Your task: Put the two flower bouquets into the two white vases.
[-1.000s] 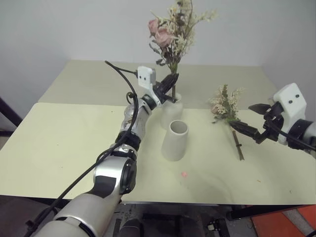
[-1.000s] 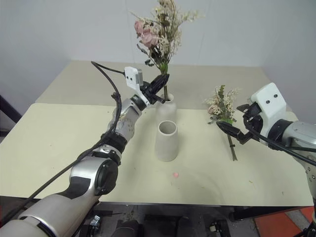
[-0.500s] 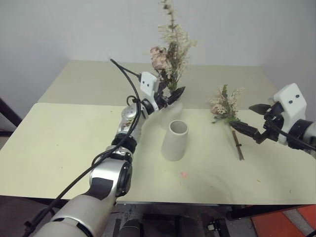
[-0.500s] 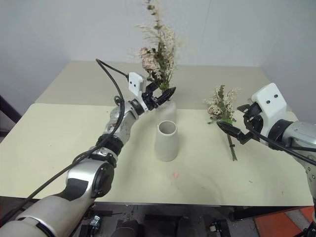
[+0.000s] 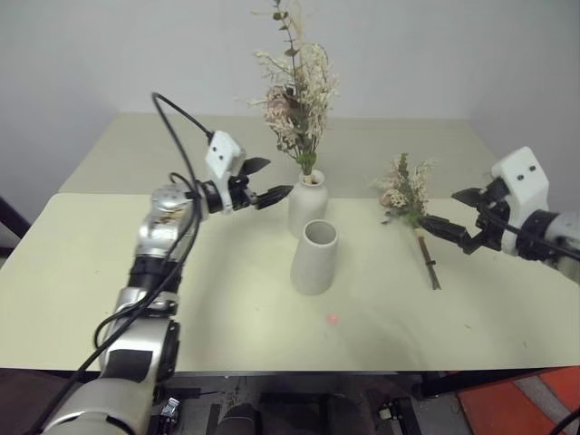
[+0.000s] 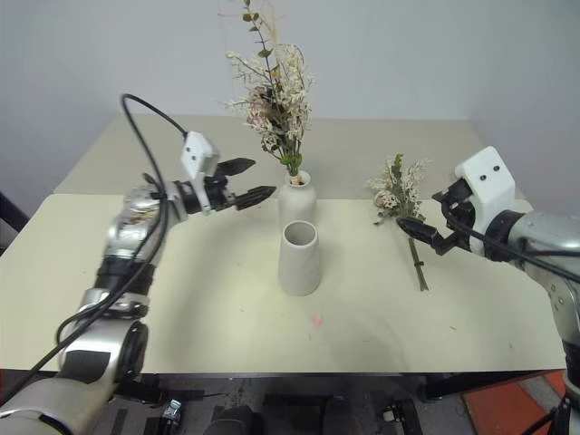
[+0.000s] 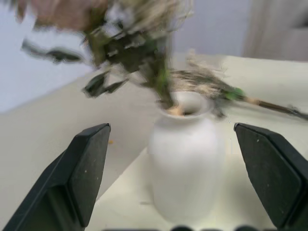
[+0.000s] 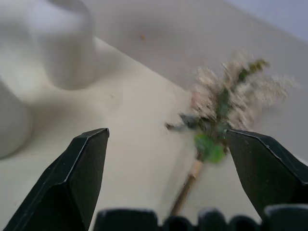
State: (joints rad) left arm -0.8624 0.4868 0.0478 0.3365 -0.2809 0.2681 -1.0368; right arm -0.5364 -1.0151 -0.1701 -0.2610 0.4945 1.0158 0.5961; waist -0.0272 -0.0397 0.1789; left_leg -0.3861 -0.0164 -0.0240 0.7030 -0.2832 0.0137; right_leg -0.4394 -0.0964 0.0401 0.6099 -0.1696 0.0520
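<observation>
Pale cream bench under a plain white wall carries everything. One flower bouquet already stands upright in the narrow-necked bottle vase, its stems down the neck and its blooms well above the rim. Just in front of it stands the wide-mouthed vase, with nothing in it. A second bouquet lies flat on the bench to the right, well apart from both vases, its blooms toward the far side and its thin brown stems running toward the near edge. Beside the bottle vase, the left gripper has its fingers spread, holding nothing. Near the lying bouquet's stems, the right gripper is spread too and grips nothing. That bunch looks light, dry and brittle, so the blooms would likely crush or shed; the bound stems, stiffer, seem the safest place to pinch.
</observation>
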